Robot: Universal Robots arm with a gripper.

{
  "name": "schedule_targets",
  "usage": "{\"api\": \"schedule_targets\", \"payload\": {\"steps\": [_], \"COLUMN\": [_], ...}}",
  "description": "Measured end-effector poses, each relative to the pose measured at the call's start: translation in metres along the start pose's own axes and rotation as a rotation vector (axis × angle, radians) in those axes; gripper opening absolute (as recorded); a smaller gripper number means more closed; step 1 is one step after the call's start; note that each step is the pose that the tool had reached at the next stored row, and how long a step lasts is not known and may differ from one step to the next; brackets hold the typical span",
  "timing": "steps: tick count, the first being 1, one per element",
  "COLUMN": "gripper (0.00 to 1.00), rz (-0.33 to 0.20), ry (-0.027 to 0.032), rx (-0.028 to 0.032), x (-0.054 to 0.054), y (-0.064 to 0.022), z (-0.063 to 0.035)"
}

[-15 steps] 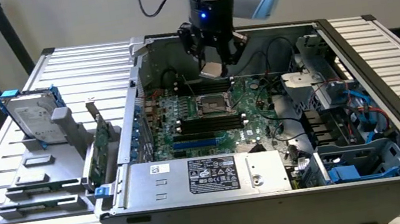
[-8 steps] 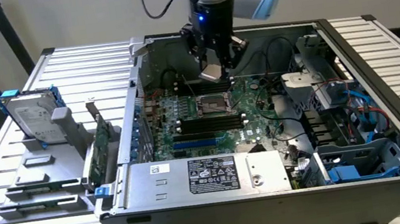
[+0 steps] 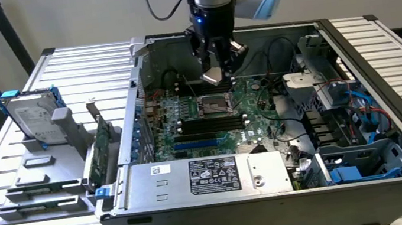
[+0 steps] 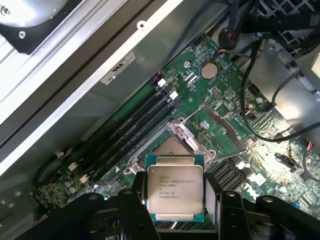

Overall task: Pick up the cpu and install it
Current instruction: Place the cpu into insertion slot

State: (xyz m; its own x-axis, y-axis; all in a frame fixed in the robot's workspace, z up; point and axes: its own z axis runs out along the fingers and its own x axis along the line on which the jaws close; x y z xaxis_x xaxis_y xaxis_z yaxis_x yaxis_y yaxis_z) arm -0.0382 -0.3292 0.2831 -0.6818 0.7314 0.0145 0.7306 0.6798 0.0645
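The cpu [image 4: 175,187] is a thin square chip with a dull silver top and printed text, held flat by my gripper [image 4: 175,200], whose black fingers [image 4: 131,207] are shut on its two sides. In the exterior view the gripper [image 3: 215,70] hangs inside the open computer case with the cpu [image 3: 213,75] at its tip, a little above the dark socket frame [image 3: 213,104] of the green board [image 3: 246,119]. From the wrist, the open socket [image 4: 172,145] lies just beyond the chip.
The case walls [image 3: 388,84] surround the board, with black cables [image 3: 273,57], memory slots [image 3: 203,125] and a power supply box [image 3: 207,178] close by. A silver hard drive with blue rails [image 3: 32,117] stands on a grey rack outside the case, at the exterior view's left.
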Motion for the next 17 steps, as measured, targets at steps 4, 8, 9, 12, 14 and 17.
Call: {"api": "schedule_targets", "payload": {"steps": [4, 8, 9, 12, 14, 17], "gripper": [0.55, 0.55, 0.55, 0.55, 0.55, 0.55], "rz": [0.075, 0.148, 0.166, 0.221, 0.257, 0.311], "ry": [-0.0048, -0.0095, -0.0107, -0.0142, -0.0165, -0.0201], "rx": [-0.0012, -0.0022, -0.0023, -0.0033, -0.0038, -0.0045], "x": [0.0, 0.0, 0.0, 0.0, 0.0, 0.0], "y": [-0.0002, -0.0003, -0.0004, -0.0005, -0.0006, -0.0008], "z": [0.0025, 0.0052, 0.0059, 0.0081, 0.0096, 0.0119]}}
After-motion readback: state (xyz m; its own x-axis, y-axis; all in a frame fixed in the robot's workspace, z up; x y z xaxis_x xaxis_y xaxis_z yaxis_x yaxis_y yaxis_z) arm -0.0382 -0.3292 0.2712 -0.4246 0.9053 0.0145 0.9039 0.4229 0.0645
